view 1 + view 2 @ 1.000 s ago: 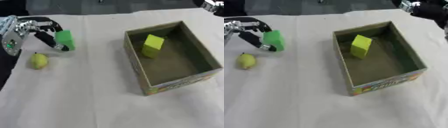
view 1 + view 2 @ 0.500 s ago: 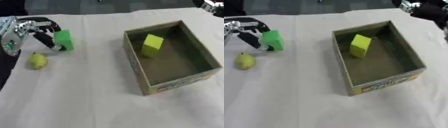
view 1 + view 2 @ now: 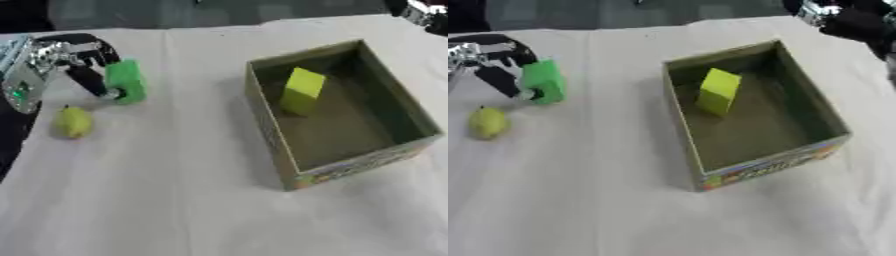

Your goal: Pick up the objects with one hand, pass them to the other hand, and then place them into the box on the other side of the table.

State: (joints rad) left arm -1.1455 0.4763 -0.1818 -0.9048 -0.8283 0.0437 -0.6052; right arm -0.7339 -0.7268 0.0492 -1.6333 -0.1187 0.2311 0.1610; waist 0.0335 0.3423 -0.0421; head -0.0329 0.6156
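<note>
one left hand [image 3: 77,62] pinching green block [image 3: 125,81]; pear [image 3: 74,121] beside

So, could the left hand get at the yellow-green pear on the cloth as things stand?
Probably not right away: the left hand is already curled round the green block. The pear lies just beside it on the cloth with nothing between them, so the path is free once the hand is.
</note>
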